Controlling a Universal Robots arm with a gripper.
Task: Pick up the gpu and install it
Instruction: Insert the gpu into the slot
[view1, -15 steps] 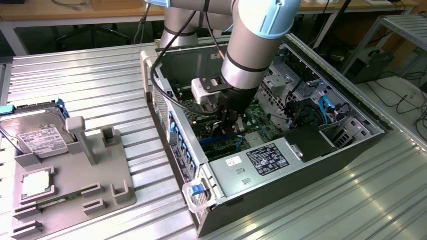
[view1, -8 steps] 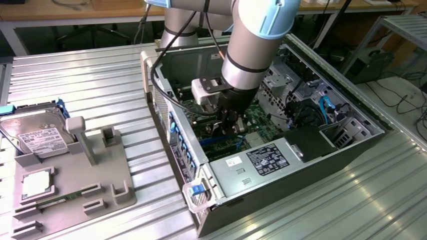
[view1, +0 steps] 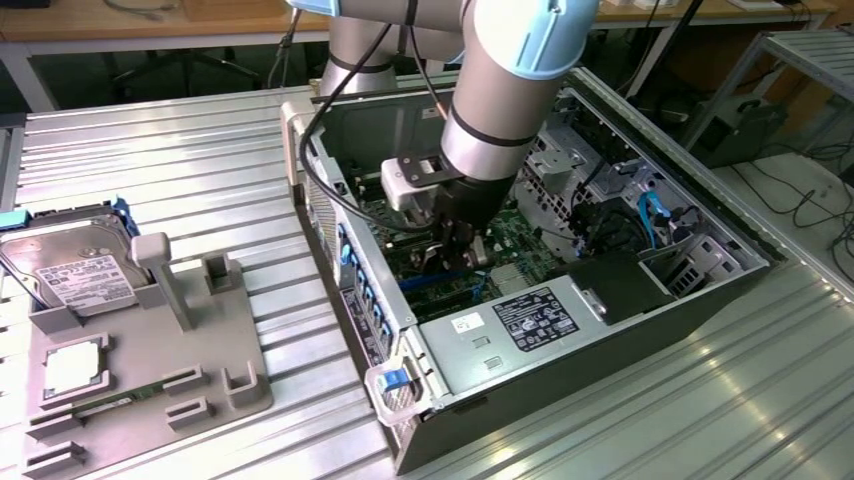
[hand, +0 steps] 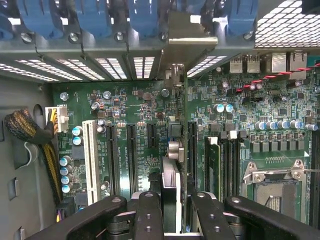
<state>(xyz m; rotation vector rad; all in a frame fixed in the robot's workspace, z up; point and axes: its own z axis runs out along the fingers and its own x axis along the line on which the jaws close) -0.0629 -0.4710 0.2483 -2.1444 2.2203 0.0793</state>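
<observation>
My gripper (view1: 454, 252) reaches down into the open computer case (view1: 627, 330), just above the green motherboard (hand: 135, 125). In the wrist view the gripper (hand: 174, 216) is shut on the gpu (hand: 170, 187), which shows edge-on as a thin dark card between the black fingers (hand: 148, 215). The card stands upright over a long expansion slot. Its pale metal bracket (hand: 187, 35) sits at the case's rear wall, among the blue slot latches (hand: 95, 17). How deep the card sits in the slot is hidden.
A white slot (hand: 90, 160) and a bundle of braided cables (hand: 30, 130) lie to one side of the card, and an open processor socket (hand: 275, 185) to the other. Outside the case, a grey fixture (view1: 200, 360) on the ribbed table holds a silver hard drive (view1: 74, 268).
</observation>
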